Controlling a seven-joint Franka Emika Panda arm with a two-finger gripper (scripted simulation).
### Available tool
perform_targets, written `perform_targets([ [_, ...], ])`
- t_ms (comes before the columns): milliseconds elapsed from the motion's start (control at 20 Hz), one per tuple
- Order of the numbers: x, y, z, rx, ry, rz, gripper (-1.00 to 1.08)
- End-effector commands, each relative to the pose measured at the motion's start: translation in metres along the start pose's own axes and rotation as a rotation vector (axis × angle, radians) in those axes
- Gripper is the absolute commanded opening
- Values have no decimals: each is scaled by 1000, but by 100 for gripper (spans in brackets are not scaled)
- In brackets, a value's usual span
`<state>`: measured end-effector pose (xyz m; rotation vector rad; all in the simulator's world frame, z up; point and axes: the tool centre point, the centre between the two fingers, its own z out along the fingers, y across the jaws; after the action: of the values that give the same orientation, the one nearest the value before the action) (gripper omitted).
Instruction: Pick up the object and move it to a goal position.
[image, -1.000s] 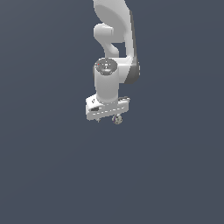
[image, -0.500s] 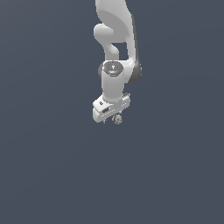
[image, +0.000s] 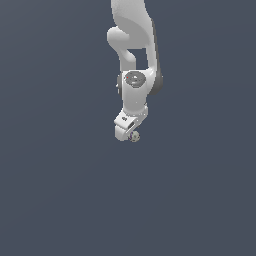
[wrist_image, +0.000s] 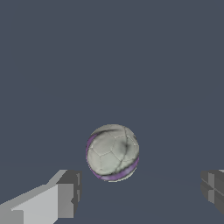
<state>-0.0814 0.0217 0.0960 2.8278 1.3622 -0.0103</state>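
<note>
Object: small round ball (wrist_image: 112, 152), grey with purple band, ahead of claw fingertips and nearer the left one, touching neither.
Claw (image: 131, 136): spread wide just short of it, pads (wrist_image: 68, 194) clear.
Axis: none, object is round; claw should centre on it before closing.

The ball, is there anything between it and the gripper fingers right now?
Nothing visible. In the wrist view the small grey ball with a purple band sits ahead of the two fingertips, nearer the left one but apart from both, with only bare grey floor around it. In the exterior view the gripper is right beside it.
</note>
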Motion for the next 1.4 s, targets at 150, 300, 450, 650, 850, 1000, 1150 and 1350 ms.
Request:
perform_targets([
  [150,0,-12,6,-1,4,-111,100],
  [300,0,-16,8,-1,6,-149,100],
  [450,0,-19,9,-1,7,-171,100],
  [650,0,-19,9,-1,7,-173,100],
  [850,0,-20,14,-1,7,-174,100],
  [1000,0,-20,23,-1,7,-175,100],
  [1150,0,-20,38,-1,7,-177,100],
  [1350,0,-20,53,-1,7,-178,100],
])
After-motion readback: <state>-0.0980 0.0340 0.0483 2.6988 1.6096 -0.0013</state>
